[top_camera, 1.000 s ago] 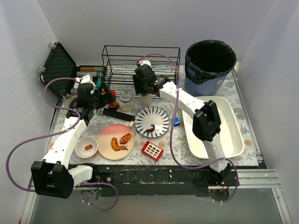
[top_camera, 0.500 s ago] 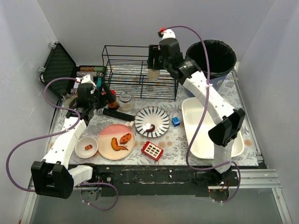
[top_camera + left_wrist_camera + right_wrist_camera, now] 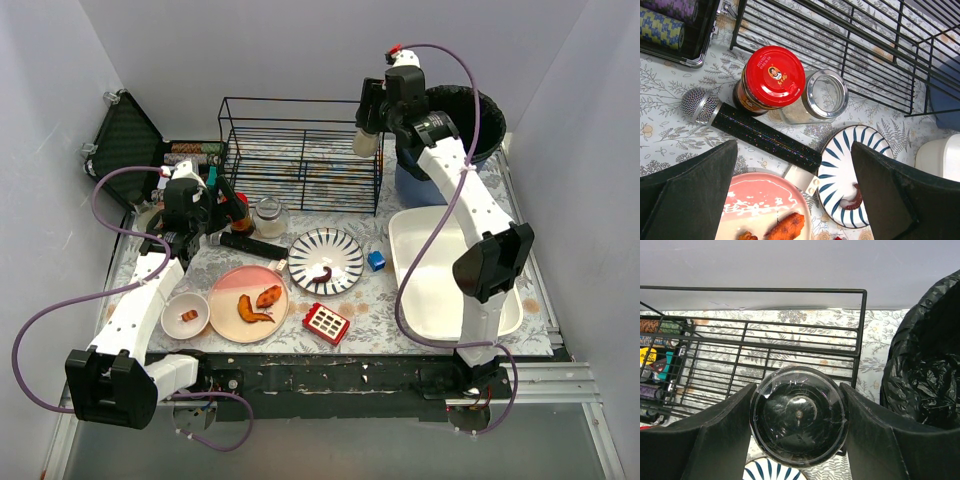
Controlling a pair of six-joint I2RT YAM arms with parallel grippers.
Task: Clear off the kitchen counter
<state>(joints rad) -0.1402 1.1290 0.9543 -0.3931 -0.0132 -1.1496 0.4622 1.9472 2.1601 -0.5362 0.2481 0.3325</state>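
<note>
Under everything: kitchen counter point(image 3: 372, 295), fern-patterned, brown-stained, rigid and fixed. Not for lifting; judged cleared only item by item. Smooth-looking sheet, so likely sliding of dishes if nudged.

Loaded with:
- striped plate point(image 3: 326, 262)
- pink plate point(image 3: 232, 300) with food
- small bowl point(image 3: 172, 312)
- red-lidded jar point(image 3: 773, 75) just beside glass jar point(image 3: 826, 95)
- microphone point(image 3: 760, 137) close by both
- red block point(image 3: 326, 322)
- blue cube point(image 3: 376, 260)

Wire rack point(image 3: 300, 105) at back, bin point(image 3: 450, 125) far right, white tub point(image 3: 440, 300) near right; little free room between.

Clamped on lidded jar point(image 3: 797, 416), held high between rack and bin: right gripper point(image 3: 368, 135). Jar probably light and thin-walled, best gripped at the sides.

Spread wide, holding nothing, above jars: left gripper point(image 3: 794, 147).
</note>
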